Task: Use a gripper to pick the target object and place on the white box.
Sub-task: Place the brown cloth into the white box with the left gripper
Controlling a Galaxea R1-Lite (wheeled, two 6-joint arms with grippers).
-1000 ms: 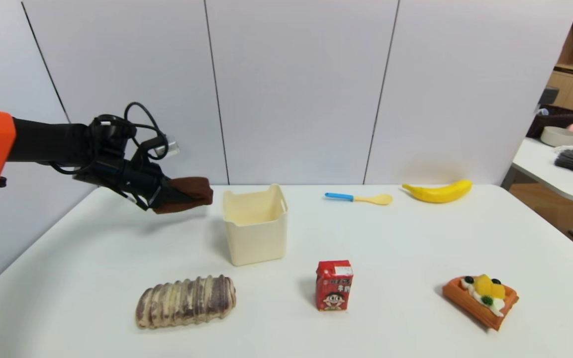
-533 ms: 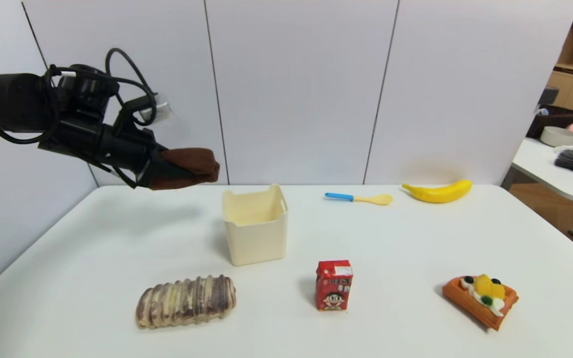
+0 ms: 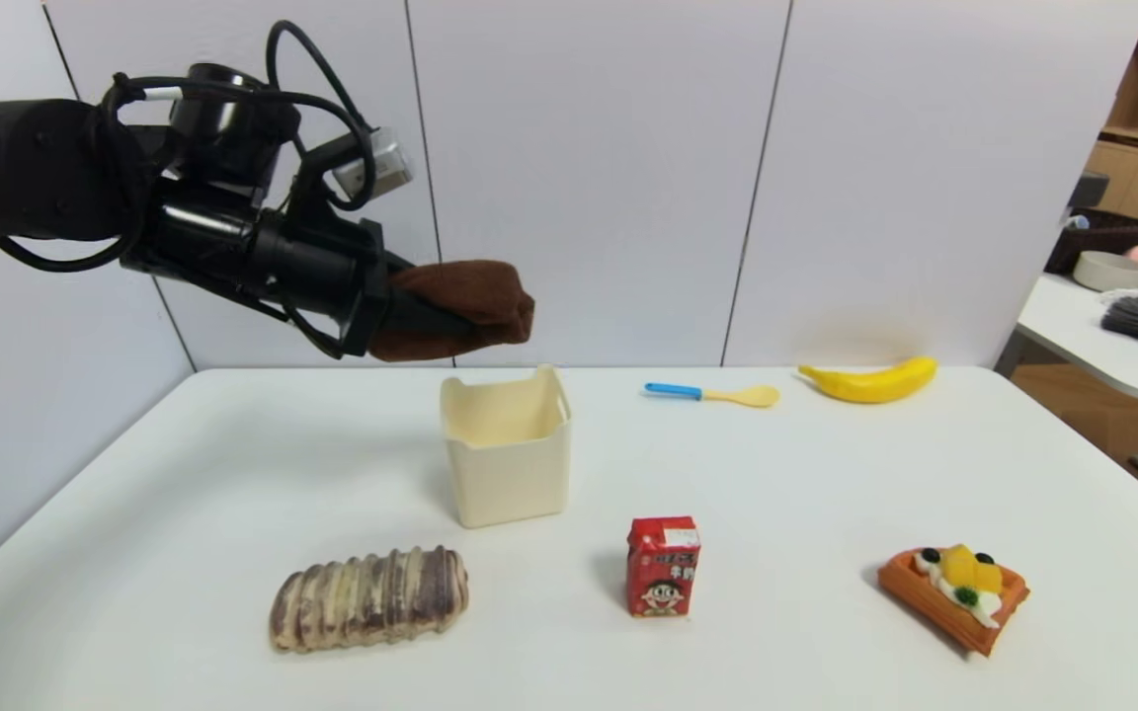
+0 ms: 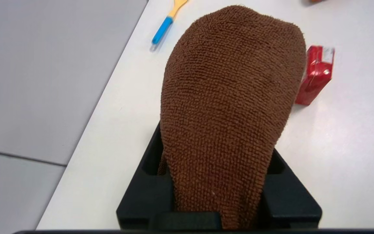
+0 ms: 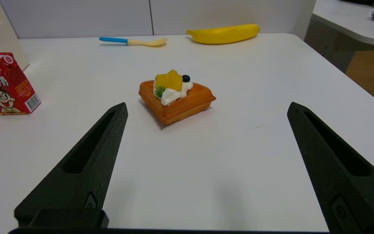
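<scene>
Left claw (image 3: pixel 455 321) clamped on one brown cloth (image 3: pixel 500 291), raised at 11 o'clock of one white box (image 3: pixel 510 479); right claw (image 5: pixel 208 107) spread apart, one waffle (image 5: pixel 175 100) at its 11 o'clock.

Brown cloth (image 4: pixel 232 113) hides most of the left tool's fingertips (image 4: pixel 148 191).

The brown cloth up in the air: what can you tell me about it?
The soft, chocolate-brown cloth has a fuzzy, looped weave like towelling and looks folded into a thick, rounded pad. It is pinched in the robot's black left claw, sticking out past the tips. It hangs above the table, near the cream-white plastic bin, and touches nothing visible but the claw.
</scene>
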